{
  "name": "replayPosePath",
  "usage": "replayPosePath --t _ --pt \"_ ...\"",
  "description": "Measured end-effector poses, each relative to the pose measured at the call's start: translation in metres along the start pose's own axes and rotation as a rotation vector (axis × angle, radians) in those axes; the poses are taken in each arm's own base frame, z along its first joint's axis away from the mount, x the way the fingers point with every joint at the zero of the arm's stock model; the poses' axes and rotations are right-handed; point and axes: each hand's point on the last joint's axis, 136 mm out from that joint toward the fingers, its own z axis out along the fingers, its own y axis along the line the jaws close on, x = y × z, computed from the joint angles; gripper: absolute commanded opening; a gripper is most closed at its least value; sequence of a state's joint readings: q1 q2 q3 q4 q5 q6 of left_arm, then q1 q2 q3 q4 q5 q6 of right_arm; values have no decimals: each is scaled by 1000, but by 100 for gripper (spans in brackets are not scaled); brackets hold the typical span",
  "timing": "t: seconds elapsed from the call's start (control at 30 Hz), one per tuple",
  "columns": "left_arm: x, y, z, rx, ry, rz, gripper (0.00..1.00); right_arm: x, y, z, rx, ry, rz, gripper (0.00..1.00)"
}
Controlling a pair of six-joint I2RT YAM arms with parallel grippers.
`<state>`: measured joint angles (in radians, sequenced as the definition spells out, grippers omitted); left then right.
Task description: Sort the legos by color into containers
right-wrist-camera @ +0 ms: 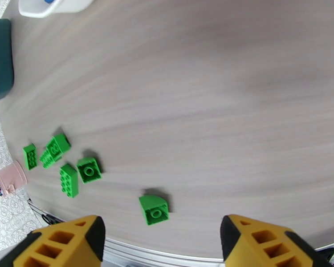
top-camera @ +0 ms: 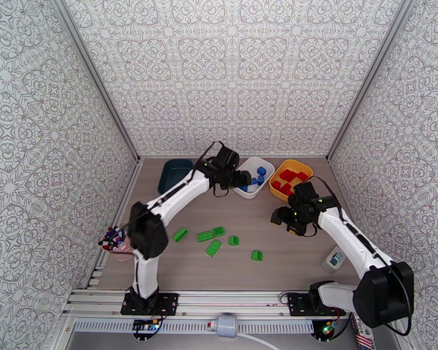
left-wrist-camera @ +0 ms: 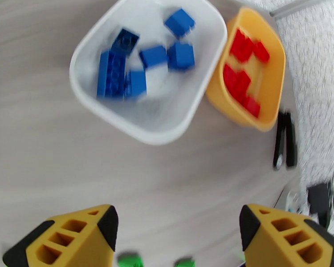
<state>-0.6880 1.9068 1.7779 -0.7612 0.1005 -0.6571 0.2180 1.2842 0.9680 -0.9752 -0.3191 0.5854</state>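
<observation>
the wooden table (top-camera: 289,261) carries three containers along its far edge. the dark teal tub (top-camera: 173,170) sits at the left with nothing visible inside, the white tub (left-wrist-camera: 140,135) in the middle holds the blue bricks (left-wrist-camera: 116,78), and the yellow tub (left-wrist-camera: 276,76), touching it on the right, holds the red bricks (left-wrist-camera: 242,78).

the left gripper (left-wrist-camera: 178,223) hangs just near of the white tub, its fingers spread wide with nothing between them. the right gripper (right-wrist-camera: 162,236) is over the open table near the yellow tub, likewise spread and empty.

six green legos (top-camera: 214,247) lie loose on the near middle of the table, well apart from every tub. by elimination they likely belong in the teal one.

each brick looks light, rigid and smooth-sided, so it should tolerate a firm pinch but may skid or twist if caught off-centre. the best hold is probably across two flat opposite walls, low on the body, not on the studs. the brick with a curved face (right-wrist-camera: 154,211), nearest the right gripper, likely needs its straight sides.
</observation>
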Motion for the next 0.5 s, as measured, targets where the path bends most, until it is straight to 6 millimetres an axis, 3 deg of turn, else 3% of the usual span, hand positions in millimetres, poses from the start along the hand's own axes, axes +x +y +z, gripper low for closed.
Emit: replayPosePath --t 0.27,0.37,0.5 --pt "86 21 22 -134 141 138 78 36 -13 25 32 75 -8 73" --pt "117 18 17 -137 186 221 80 42 -17 28 43 87 -5 73" --pt "147 10 -4 -101 208 316 83 45 -23 21 61 64 -10 75"
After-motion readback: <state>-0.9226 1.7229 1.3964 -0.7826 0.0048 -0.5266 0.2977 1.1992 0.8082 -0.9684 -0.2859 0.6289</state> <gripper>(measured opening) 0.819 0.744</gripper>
